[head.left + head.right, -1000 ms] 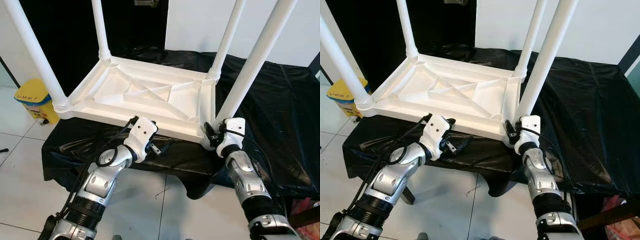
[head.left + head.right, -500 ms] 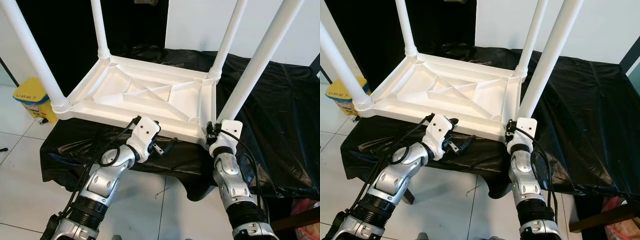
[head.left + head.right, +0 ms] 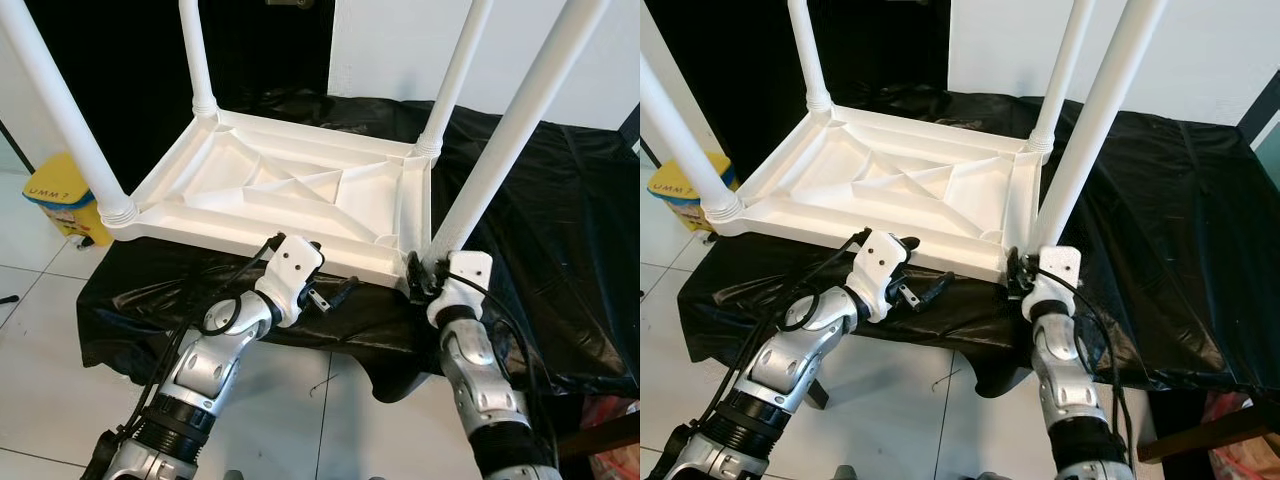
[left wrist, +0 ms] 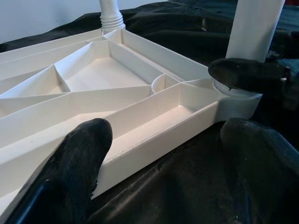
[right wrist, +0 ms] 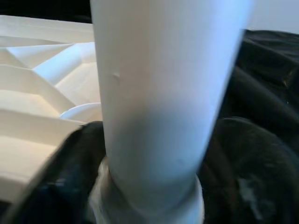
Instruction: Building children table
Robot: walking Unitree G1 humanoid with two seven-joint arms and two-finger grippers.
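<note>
The right gripper (image 5: 154, 186) has its jaws clamped around the base of the near right leg (image 3: 510, 130). The left gripper (image 3: 335, 295), jaws wide, sits at the near edge of the upturned table (image 3: 290, 190), which lies on a black-draped counter (image 3: 560, 220).

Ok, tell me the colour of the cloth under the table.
Black and glossy; the cloth under the upturned white table shows best in the left eye view.
</note>
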